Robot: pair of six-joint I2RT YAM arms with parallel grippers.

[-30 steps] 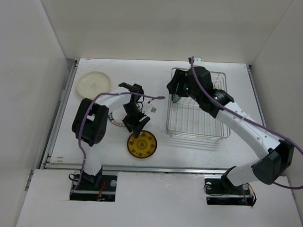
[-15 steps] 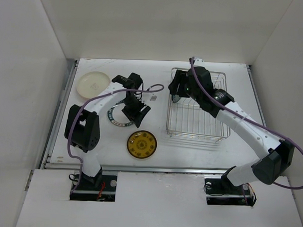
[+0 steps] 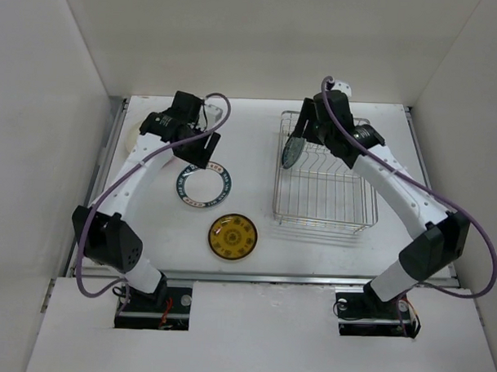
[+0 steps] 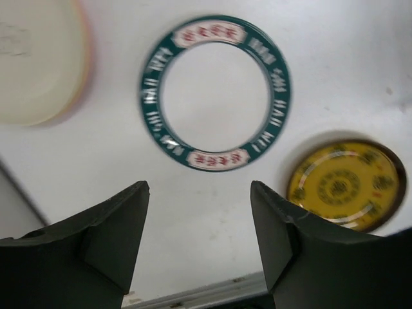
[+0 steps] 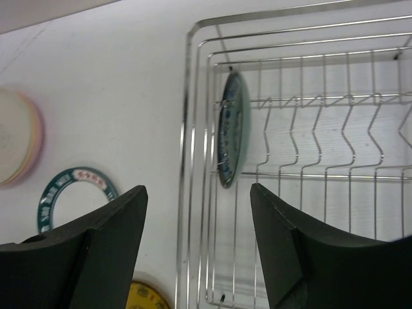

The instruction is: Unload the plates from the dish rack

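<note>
The wire dish rack (image 3: 322, 197) stands on the right of the table, also in the right wrist view (image 5: 309, 161). One small teal-blue plate (image 3: 292, 149) stands on edge in its far left slots (image 5: 230, 129). My right gripper (image 3: 307, 137) hovers above it, open and empty (image 5: 198, 188). The teal-rimmed white plate (image 3: 204, 185) and the orange-yellow plate (image 3: 233, 236) lie flat on the table left of the rack. The cream plate sits on the pink one (image 4: 35, 61) at far left. My left gripper (image 3: 198, 146) is open and empty above the teal-rimmed plate (image 4: 215, 93).
White walls enclose the table on the left, back and right. A metal strip runs along the near table edge (image 3: 253, 276). My left arm's link crosses over the cream plate (image 3: 133, 139) in the top view.
My left arm swung from beside the orange-yellow plate up toward the far left, staying open. My right gripper drew back from the small plate, which stays in the rack.
</note>
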